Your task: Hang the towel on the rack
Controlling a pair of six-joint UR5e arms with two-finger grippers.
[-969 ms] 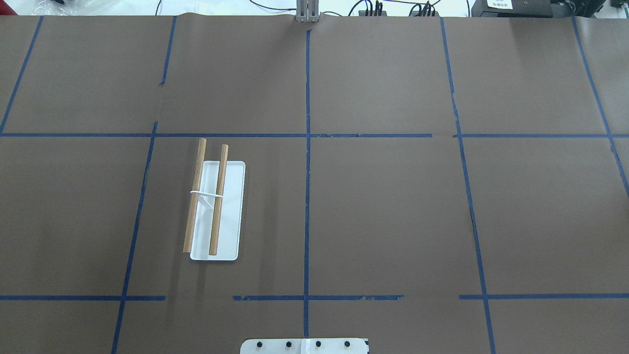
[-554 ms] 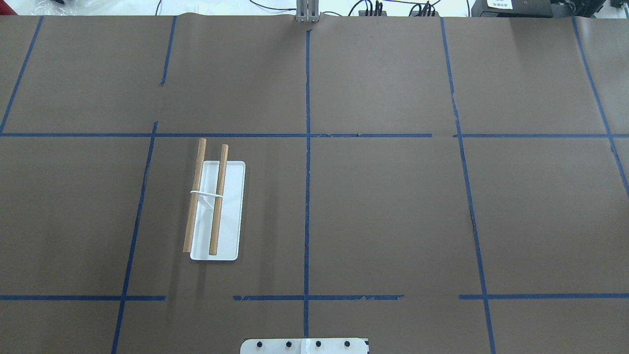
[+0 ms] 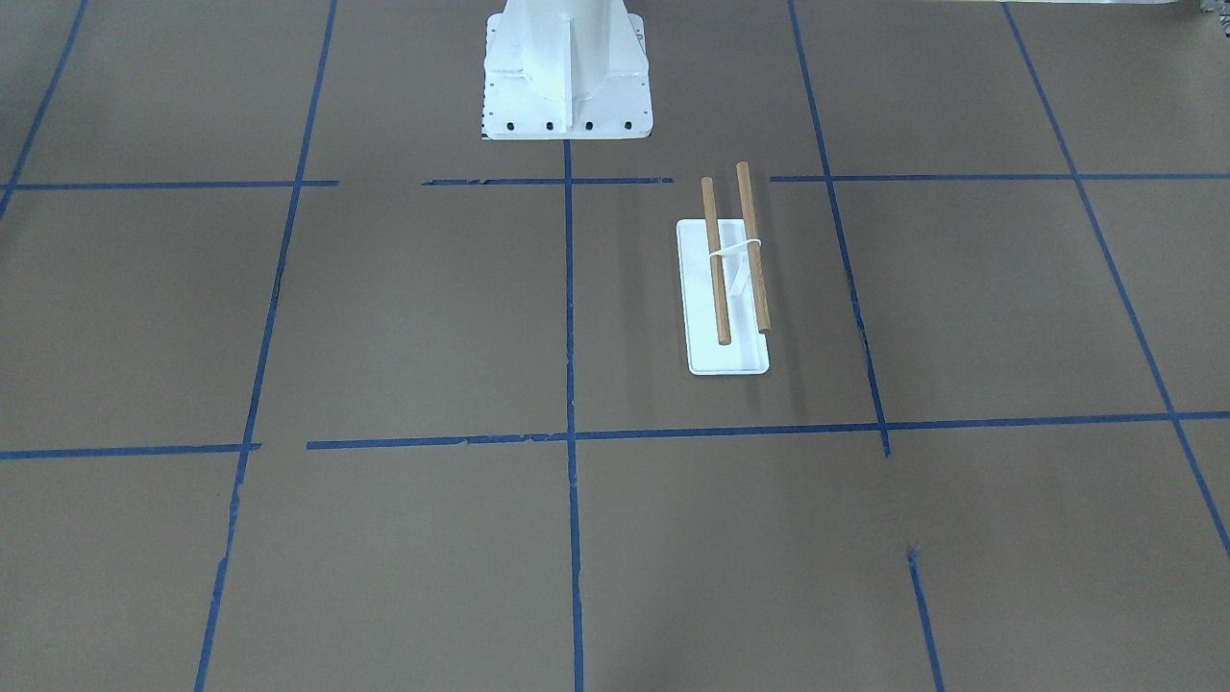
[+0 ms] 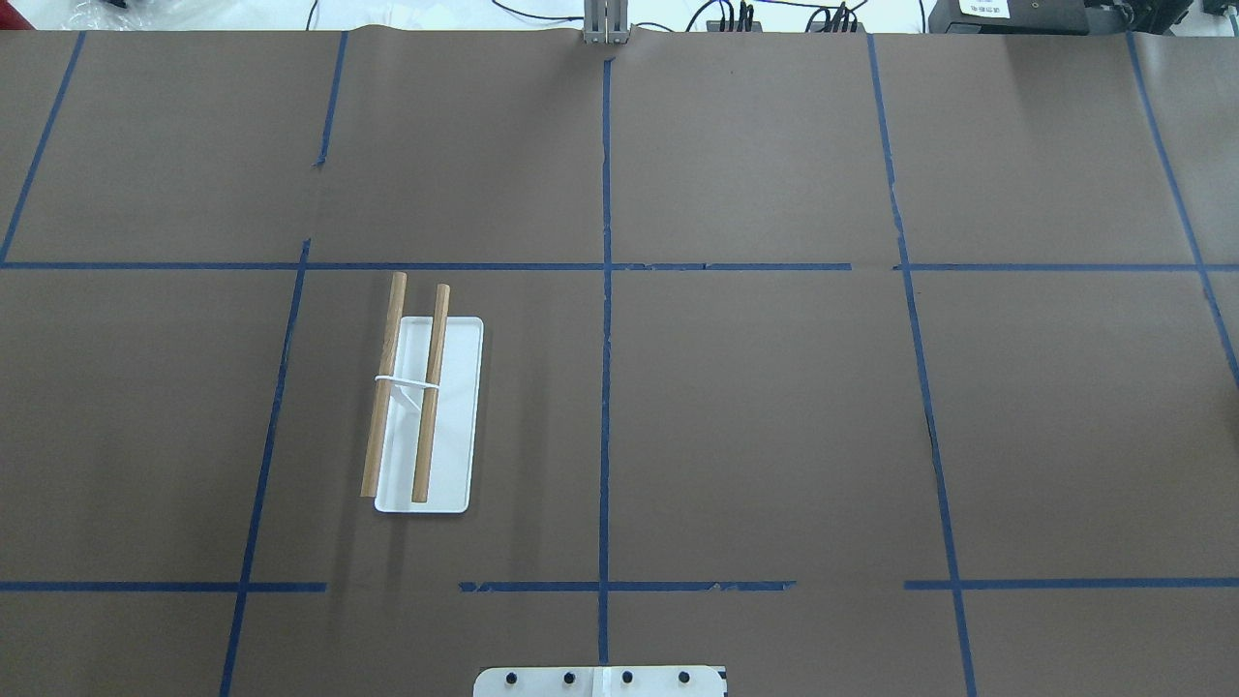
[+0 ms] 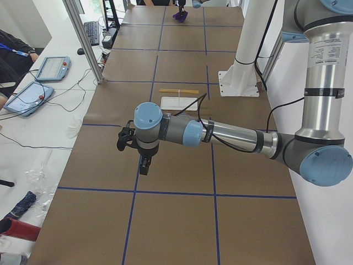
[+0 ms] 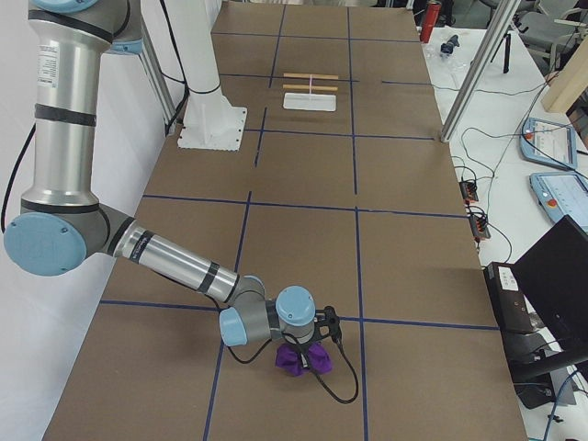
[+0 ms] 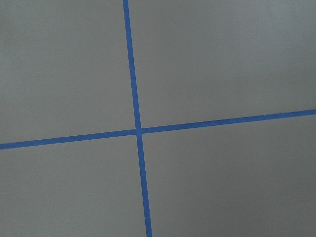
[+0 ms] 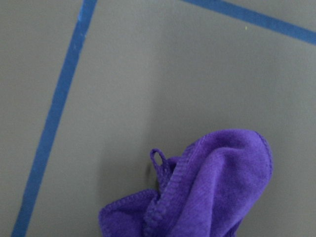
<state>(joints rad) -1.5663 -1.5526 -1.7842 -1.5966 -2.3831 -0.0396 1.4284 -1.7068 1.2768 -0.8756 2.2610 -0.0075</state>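
Towel [image 6: 296,360] bunched under right pincer [image 6: 305,345], rack [image 4: 426,407] well apart by pedestal [image 3: 565,86]; right pincer closing, left pincer [image 5: 144,167] opening unclear.

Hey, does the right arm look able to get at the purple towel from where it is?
Probably yes. The right gripper hangs directly over the purple towel, which lies bunched on the table with nothing around it in the way. Whether the gripper touches the towel yet cannot be told.
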